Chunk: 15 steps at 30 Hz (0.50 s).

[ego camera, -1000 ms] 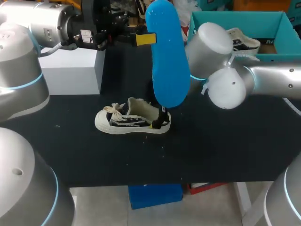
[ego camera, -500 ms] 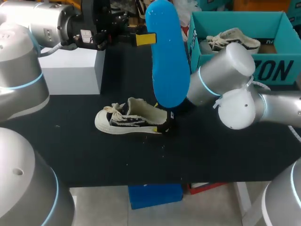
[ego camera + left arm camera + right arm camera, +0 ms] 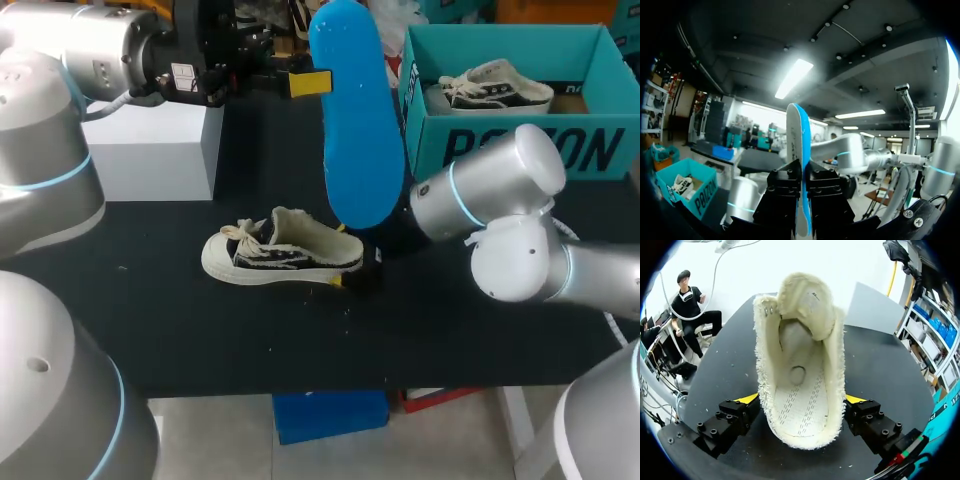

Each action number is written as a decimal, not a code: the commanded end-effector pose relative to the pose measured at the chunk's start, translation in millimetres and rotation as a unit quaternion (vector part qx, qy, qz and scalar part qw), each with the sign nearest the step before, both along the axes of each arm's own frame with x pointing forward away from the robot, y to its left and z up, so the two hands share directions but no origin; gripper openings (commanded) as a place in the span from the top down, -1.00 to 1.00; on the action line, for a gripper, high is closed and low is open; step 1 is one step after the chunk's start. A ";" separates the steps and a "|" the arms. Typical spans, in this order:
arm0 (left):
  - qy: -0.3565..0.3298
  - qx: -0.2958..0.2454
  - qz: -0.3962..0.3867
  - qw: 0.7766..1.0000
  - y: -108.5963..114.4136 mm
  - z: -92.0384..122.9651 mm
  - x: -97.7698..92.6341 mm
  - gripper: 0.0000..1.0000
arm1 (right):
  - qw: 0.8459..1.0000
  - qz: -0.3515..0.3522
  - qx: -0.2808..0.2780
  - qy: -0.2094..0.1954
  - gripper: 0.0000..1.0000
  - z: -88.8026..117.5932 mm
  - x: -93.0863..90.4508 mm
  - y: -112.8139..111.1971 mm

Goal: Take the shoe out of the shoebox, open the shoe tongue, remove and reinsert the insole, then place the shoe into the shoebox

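**Right gripper dropping in behind the heel, insole waiting aloft**

Over the last second the right arm is sinking lower and drawing back toward its own side. This is bringing the right gripper down from the heel collar to table level. The shoe is not shifting as this happens. The right jaws are standing wide, with the heel lying between them and a yellow tip just beside each sidewall. No squeeze is showing, so this is probably a bracing stance for the reinsertion step. Ahead of these jaws the shoe's mouth is gaping, the tongue folded forward and the footbed bare. Farther off and higher, the left gripper is pinching the blue insole edge-on between closed jaws, most of it rising upright beyond them. Farthest away, the shoebox is sitting open with a second shoe inside it.
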<state>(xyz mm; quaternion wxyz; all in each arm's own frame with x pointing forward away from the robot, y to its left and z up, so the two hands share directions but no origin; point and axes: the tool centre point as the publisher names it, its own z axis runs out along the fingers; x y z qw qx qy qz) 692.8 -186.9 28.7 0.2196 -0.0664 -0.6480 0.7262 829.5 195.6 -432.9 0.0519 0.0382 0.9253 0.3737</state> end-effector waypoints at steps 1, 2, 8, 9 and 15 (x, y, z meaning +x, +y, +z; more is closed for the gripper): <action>0.000 -0.001 0.001 1.000 -0.5 -1.4 -0.9 1.00 | 0.999 0.002 0.039 -0.005 -1.00 -7.5 0.0 -1.1; 0.000 -0.001 0.001 1.000 -0.5 -1.4 -0.9 1.00 | 0.999 0.002 0.043 -0.005 -1.00 -8.1 0.3 -1.3; 0.000 -0.001 0.001 1.000 -0.5 -1.4 -0.9 1.00 | 0.998 0.001 0.057 -0.007 -1.00 -11.6 1.9 -2.0; 0.000 -0.001 0.001 1.000 -0.5 -1.4 -0.9 1.00 | 0.998 0.001 0.059 -0.007 -1.00 -12.0 2.0 -1.9; 0.000 -0.001 0.001 1.000 -0.5 -1.4 -0.9 1.00 | 0.997 0.000 0.072 -0.007 -1.00 -16.2 3.0 -1.1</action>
